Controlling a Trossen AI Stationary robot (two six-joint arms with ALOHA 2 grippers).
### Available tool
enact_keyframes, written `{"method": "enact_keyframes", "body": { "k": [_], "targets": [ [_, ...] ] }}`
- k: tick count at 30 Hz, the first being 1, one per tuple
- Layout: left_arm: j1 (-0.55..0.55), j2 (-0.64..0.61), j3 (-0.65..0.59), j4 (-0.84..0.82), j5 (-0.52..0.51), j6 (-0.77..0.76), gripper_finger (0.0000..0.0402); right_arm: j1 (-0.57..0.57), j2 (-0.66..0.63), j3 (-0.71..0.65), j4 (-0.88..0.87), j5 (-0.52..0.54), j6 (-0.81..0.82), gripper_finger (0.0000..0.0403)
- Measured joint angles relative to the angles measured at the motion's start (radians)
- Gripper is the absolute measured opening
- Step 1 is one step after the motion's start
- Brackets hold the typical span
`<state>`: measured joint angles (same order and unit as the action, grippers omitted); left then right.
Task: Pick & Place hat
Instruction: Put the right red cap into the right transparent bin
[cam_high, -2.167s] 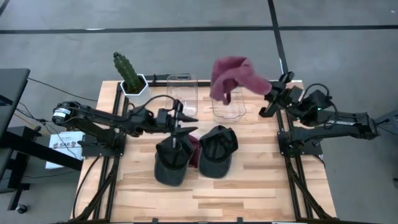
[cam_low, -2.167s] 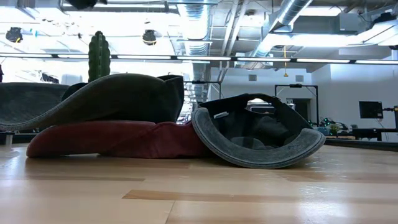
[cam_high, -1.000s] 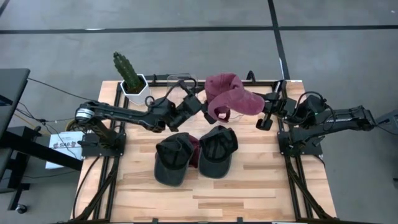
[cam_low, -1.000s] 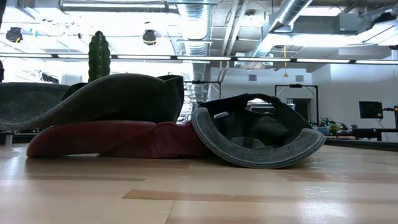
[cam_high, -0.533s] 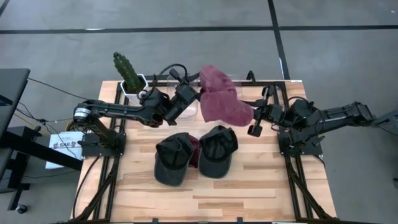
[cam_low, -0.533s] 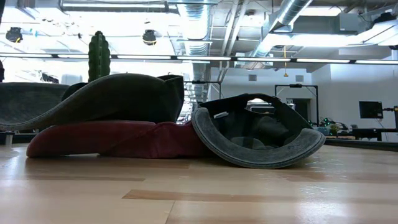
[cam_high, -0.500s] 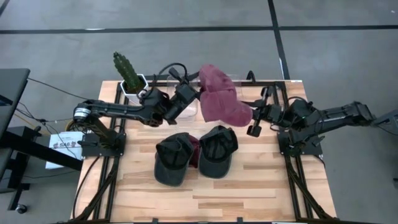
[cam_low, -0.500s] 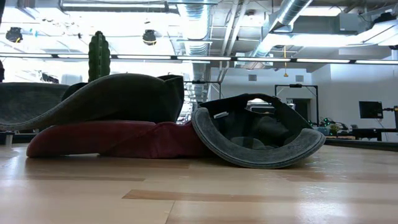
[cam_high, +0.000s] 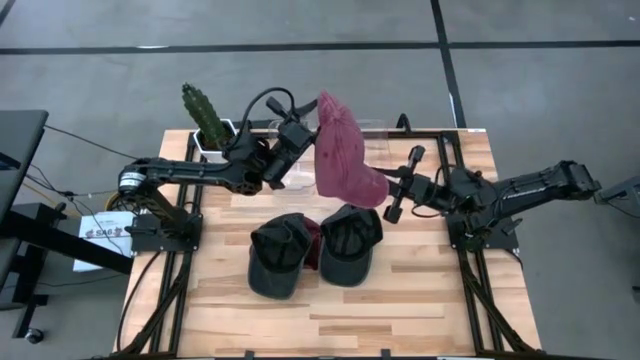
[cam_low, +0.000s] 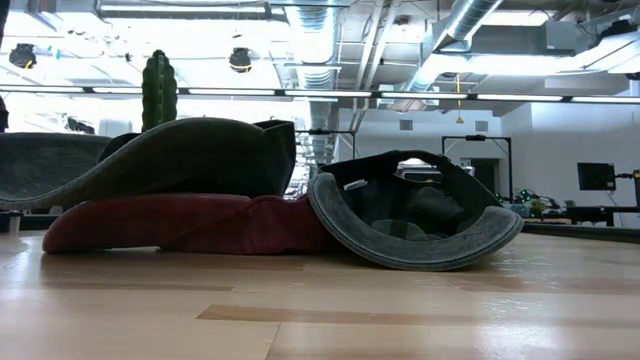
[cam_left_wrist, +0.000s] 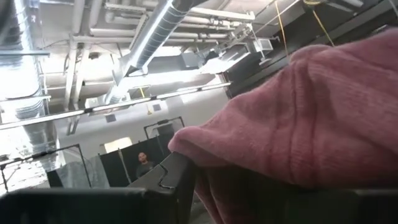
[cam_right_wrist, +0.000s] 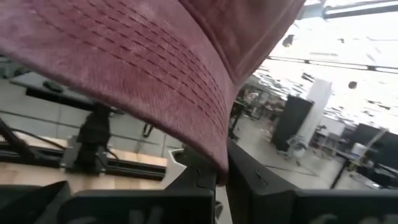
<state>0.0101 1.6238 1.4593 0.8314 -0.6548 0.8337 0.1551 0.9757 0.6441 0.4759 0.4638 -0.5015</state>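
A maroon hat (cam_high: 340, 150) hangs in the air over the far middle of the table, tipped up on edge, between my two grippers. My left gripper (cam_high: 303, 140) is part open, holding its crown side, from the table's left. My right gripper (cam_high: 392, 195) is shut on its brim, from the right. In the left wrist view the hat's fabric (cam_left_wrist: 298, 124) fills the right half. The right wrist view shows the stitched brim (cam_right_wrist: 143, 68) from beneath. My left gripper holds the hat by the crown's lower edge (cam_left_wrist: 202, 146), beside its one visible finger (cam_left_wrist: 180, 183); the fabric hides the other finger. It comes from the table's left, slanting upward. The hat is lifted clear of the table. My right gripper pinches the brim's outer edge (cam_right_wrist: 216, 158) between its two fingers (cam_right_wrist: 249, 180). The fingers come about level from the table's right. The brim slopes down into the hold, and the hat rises from it toward the left gripper.
Two dark caps (cam_high: 278, 255) (cam_high: 350, 240) lie on the table's middle, on top of another maroon hat (cam_low: 180, 225). A potted cactus (cam_high: 205, 115) stands at the far left corner. A clear container (cam_high: 376, 128) shows behind the held hat.
My left gripper has gone up and toward the far edge with the hat's crown. My right gripper has sunk and moved toward the table's left with the brim. The hat has tipped from lying nearly flat to standing on edge.
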Motion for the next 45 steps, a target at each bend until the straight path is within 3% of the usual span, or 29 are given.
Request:
{"method": "enact_keyframes", "body": {
  "k": [8, 16, 24, 33, 45],
  "targets": [
    [0.004, 0.001, 0.008, 0.014, 0.002, -0.009, 0.0122, 0.003, 0.039, -0.002, 0.020, 0.266, -0.097, 0.0001],
    [0.005, 0.052, 0.004, 0.033, 0.074, -0.147, 0.0122, 0.005, 0.047, -0.007, 0.101, 0.170, -0.139, 0.0001],
    [0.003, 0.103, 0.002, 0.024, 0.166, -0.264, 0.0122, -0.006, 0.079, -0.008, 0.182, 0.171, -0.129, 0.0001],
    [-0.039, 0.062, 0.000, -0.009, 0.026, -0.166, 0.0122, 0.028, 0.072, -0.007, 0.229, 0.302, -0.215, 0.0001],
    [-0.051, 0.033, 0.000, -0.066, -0.146, -0.124, 0.0122, 0.028, 0.071, -0.005, 0.426, 0.322, -0.319, 0.0001]
  ]
}}
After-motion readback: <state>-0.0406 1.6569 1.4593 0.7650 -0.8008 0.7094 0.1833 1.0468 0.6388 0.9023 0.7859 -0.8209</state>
